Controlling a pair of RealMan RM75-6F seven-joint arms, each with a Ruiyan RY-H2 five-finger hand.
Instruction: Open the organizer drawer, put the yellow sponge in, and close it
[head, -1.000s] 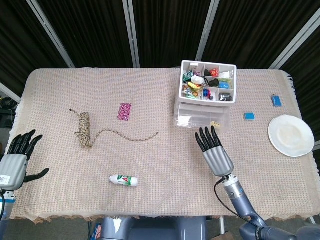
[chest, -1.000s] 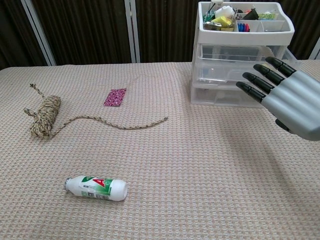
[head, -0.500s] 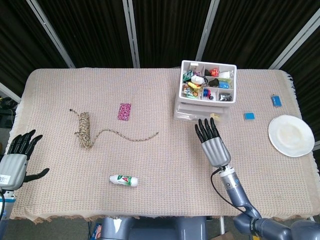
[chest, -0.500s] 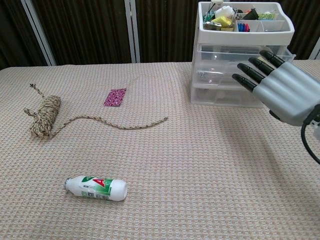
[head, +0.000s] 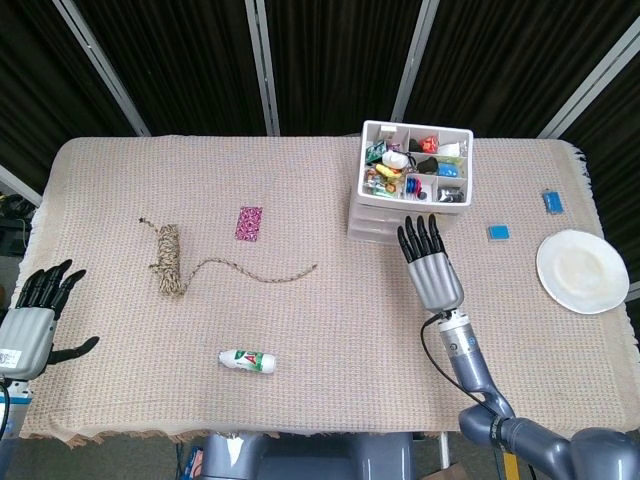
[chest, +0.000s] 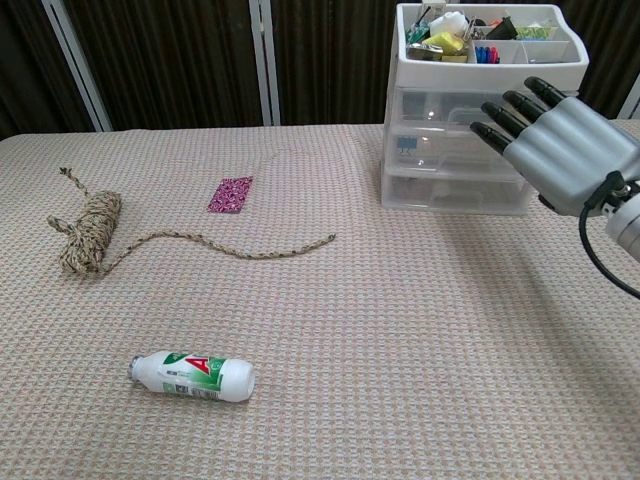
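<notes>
The clear plastic organizer (head: 372, 222) (chest: 450, 150) stands at the back right, its top tray full of small items. All of its drawer fronts sit flush. My right hand (head: 432, 270) (chest: 560, 140) is flat, with straight fingers reaching the front of the top drawer and nothing held. Far down at the table's left edge, my left hand (head: 35, 315) hovers with its fingers spread, empty; only the head view shows it. No yellow sponge shows on the table; whether it lies inside a drawer I cannot tell.
A coil of rope (head: 168, 258) (chest: 85, 232) trails a loose end toward the middle. A small white bottle (head: 248, 361) (chest: 195, 377) lies near the front. A pink packet (head: 250, 222), a white plate (head: 582, 271) and two blue pieces (head: 498, 232) also lie on the cloth.
The drawer that stuck out a second ago has slid into the organizer while my right hand moved forward against its front. The left hand stayed still.
</notes>
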